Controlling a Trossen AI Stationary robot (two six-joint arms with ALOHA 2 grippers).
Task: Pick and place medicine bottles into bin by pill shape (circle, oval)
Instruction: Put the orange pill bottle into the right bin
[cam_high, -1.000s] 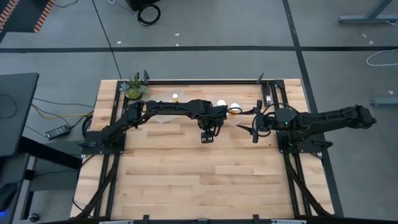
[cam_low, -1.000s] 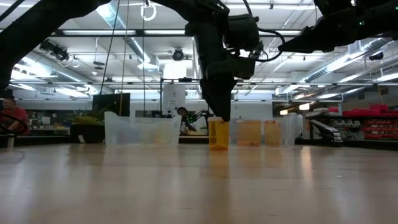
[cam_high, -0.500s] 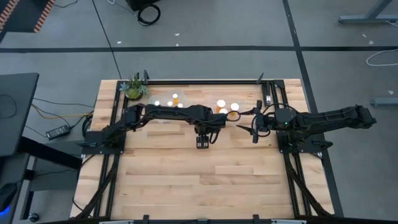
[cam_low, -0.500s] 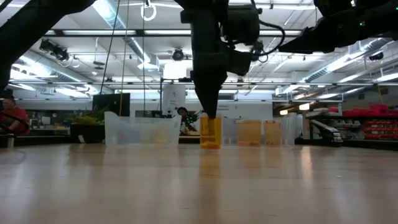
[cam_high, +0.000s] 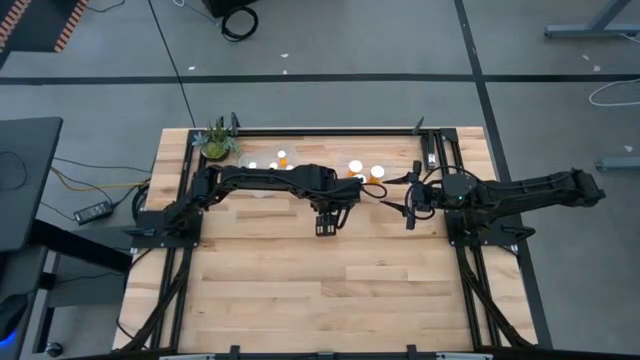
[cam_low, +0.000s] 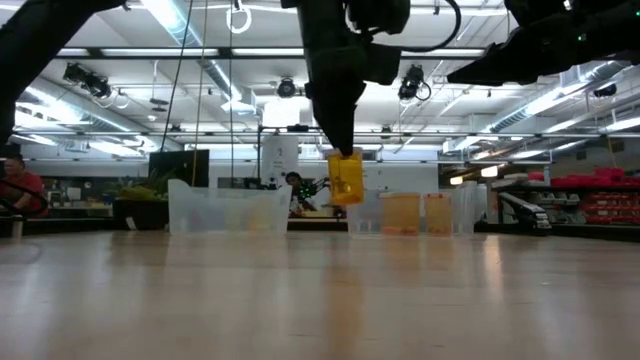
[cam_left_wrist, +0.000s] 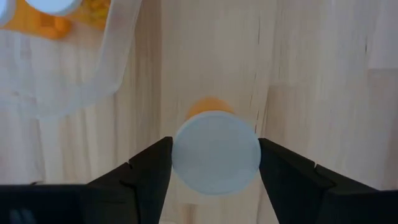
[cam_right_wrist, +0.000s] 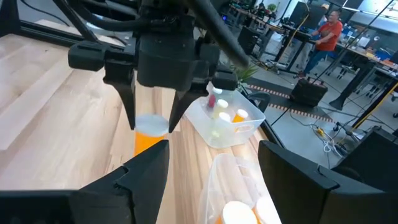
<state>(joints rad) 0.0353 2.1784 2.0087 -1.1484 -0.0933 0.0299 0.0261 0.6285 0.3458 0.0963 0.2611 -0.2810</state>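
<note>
Left pincer (cam_low: 343, 152) clamped on the white cap of an orange-bodied cylindrical medicine bottle (cam_low: 346, 180); bottle hangs clear of the pale wooden counter (cam_high: 330, 280), slightly tilted.

Risks, my read:
- Grip is on the cap only, so the tilt could let the bottle swing, or slip out on a fast move.
- Bottle hangs low; its base could catch a bin rim on the way over.

Around it:
- Clear plastic bin (cam_right_wrist: 225, 119) sits beyond the left pincer with a few small bottles already inside.
- Second clear bin (cam_high: 366, 176), holding white-capped orange bottles, lies between the two pincers.
- Green potted plant (cam_high: 216, 141) well off behind the left arm, no obstacle.
- Right pincer (cam_high: 408, 209) waits just beside the left one, fingers apart, empty; it crowds the path to the nearer bin.
</note>
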